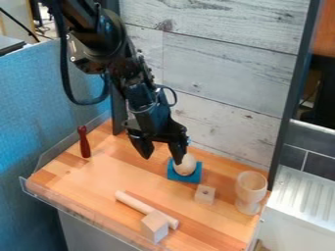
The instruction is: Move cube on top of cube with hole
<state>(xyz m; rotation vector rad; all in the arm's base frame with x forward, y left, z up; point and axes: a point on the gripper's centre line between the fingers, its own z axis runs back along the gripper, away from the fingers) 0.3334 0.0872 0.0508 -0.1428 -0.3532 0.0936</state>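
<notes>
The black gripper (161, 156) hangs over the back middle of the wooden table, its two fingers spread apart with nothing between them. Its right finger is close to a wooden egg; whether they touch I cannot tell. The small wooden cube with a hole (204, 194) sits right of centre, its dark hole facing up. A larger plain wooden cube (155, 227) stands near the front edge, in front of and left of the holed cube, well away from the gripper.
The egg (185, 165) rests on a blue block (184, 177) behind the holed cube. A wooden goblet (250, 192) stands at the right. A wooden cylinder (145, 209) lies by the plain cube, and a red handle-like object (83, 142) is at the left.
</notes>
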